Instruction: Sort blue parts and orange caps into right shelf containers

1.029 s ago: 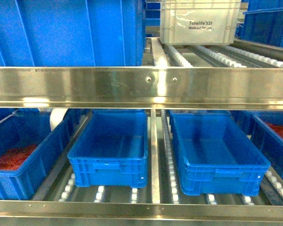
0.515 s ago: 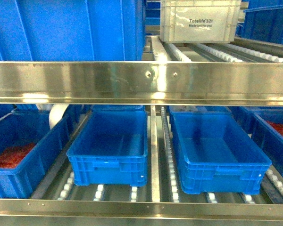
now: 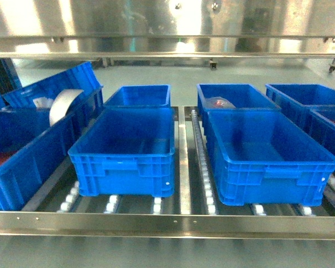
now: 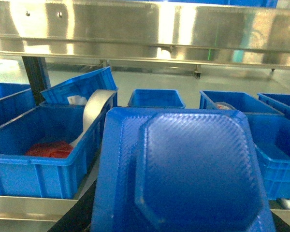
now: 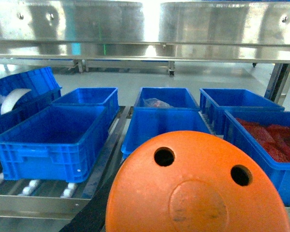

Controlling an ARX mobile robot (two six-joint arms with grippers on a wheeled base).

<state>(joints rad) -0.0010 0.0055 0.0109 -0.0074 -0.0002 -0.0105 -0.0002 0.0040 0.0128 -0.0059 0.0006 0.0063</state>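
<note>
A blue part [image 4: 183, 174], a ridged tray-like moulding, fills the lower left wrist view close to the camera and hides the left gripper's fingers. An orange cap [image 5: 198, 188], domed with two holes, fills the lower right wrist view the same way and hides the right gripper's fingers. Both hang in the air in front of the shelf. The right shelf containers are blue crates on the lower shelf: an empty front one [image 3: 279, 163], one behind it [image 3: 234, 87] with a pale bagged item, and far-right ones [image 5: 261, 116] with red pieces. Neither gripper shows in the head view.
An empty blue crate [image 3: 123, 158] stands front centre, with a smaller one [image 3: 138, 88] behind. A left crate [image 3: 22, 162] holds red pieces and a white roll [image 3: 61, 103]. A steel front rail [image 3: 167, 223] and an upper steel beam [image 3: 167, 28] bound the shelf opening.
The head view has dropped: the upper shelf's large blue crate and white tote have left the picture. The lower shelf's crates now show from lower down, with the back row visible.
</note>
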